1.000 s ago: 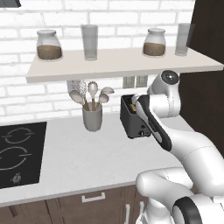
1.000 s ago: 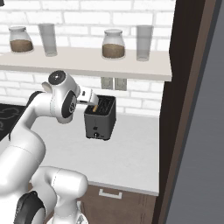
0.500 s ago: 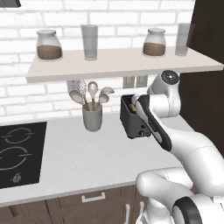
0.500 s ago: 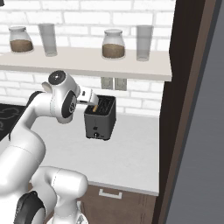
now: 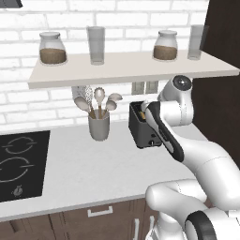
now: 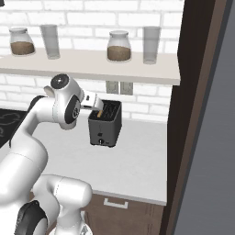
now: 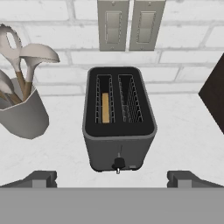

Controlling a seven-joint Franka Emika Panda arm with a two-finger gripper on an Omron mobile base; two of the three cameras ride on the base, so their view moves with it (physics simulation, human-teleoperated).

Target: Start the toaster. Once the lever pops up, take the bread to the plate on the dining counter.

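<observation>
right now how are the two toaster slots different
In the hand view, the left slot of the toaster holds the bread, a tan slice standing on edge and sunk inside; the right slot holds nothing, only its wire guides show. The left slot therefore shows a golden strip, while the right looks dark all the way down. Both are long, narrow, parallel openings with wire grilles in the toaster's black top.

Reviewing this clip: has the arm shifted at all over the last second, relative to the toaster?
No. In both base views the arm sits at the same spot against the toaster and the wall outlets as one second ago; the bread is in the left slot.
</observation>
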